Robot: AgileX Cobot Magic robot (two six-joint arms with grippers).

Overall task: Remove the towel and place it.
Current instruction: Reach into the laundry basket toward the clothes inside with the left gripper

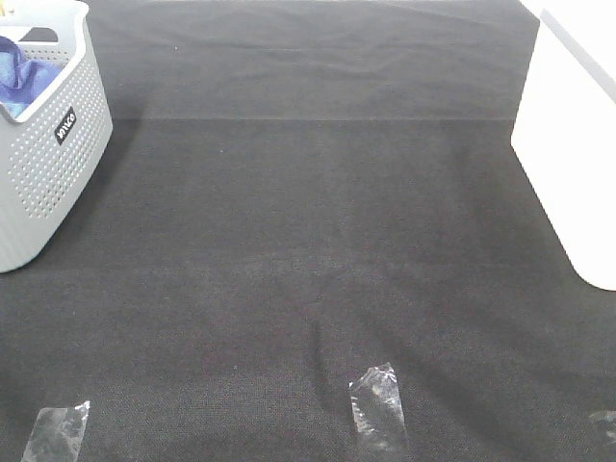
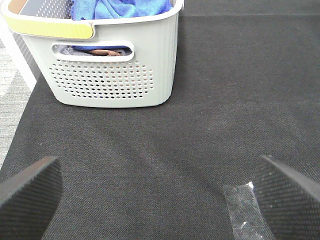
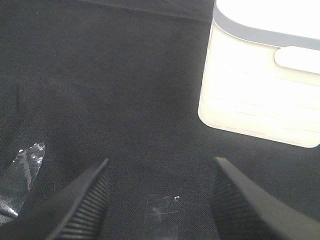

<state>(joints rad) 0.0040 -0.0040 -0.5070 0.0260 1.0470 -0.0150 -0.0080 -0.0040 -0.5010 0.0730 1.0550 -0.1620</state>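
Note:
The royal-blue towel [image 1: 19, 75] lies bunched inside the grey perforated basket [image 1: 48, 164] at the far left of the table; in the left wrist view the towel [image 2: 120, 7] spills up over the basket [image 2: 107, 75] rim. My left gripper [image 2: 155, 200] hangs above the black mat well short of the basket, jaws wide open and empty. My right gripper [image 3: 160, 200] is open too, with nothing between its fingers, above the mat near a white bin [image 3: 265, 75]. Neither gripper shows in the exterior high view.
The white bin [image 1: 573, 135] stands at the right edge. Clear tape pieces [image 1: 377, 404] are stuck to the mat near the front, another [image 1: 56, 430] at front left. A brownish item [image 2: 102, 51] shows through the basket's handle slot.

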